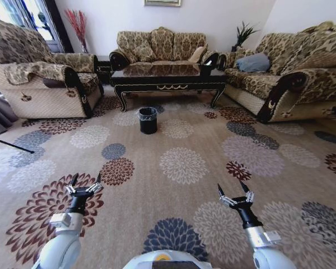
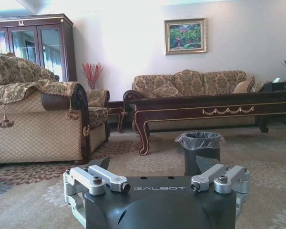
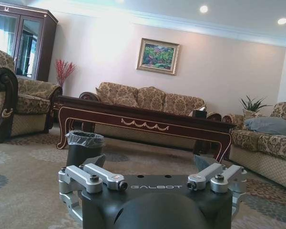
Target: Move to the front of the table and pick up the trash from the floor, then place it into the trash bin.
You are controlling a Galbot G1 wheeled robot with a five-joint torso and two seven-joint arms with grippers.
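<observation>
I am standing on the floor (image 1: pixel 185 134), a beige carpet with big round flowers on it, and I am looking across the room at the table (image 1: pixel 168 75). The table is long and dark, with a shiny top and gold trim along its side, and it is sitting between the sofas, far ahead of me. The trash bin (image 1: pixel 148 120) is small, round and black, with a crinkly bag folded over its rim. It is standing on the carpet just in front of the table, a little toward my left side of the table. I am holding my left gripper (image 1: pixel 84 180) low over the carpet near me, above a dark red flower, and its two fingers are spread wide apart with nothing between them. I am holding my right gripper (image 1: pixel 234 188) low over the carpet on my other side, and its fingers are spread apart too, with nothing in them. Both are well apart from the bin and the table. I cannot make out any trash on the carpet from here.
</observation>
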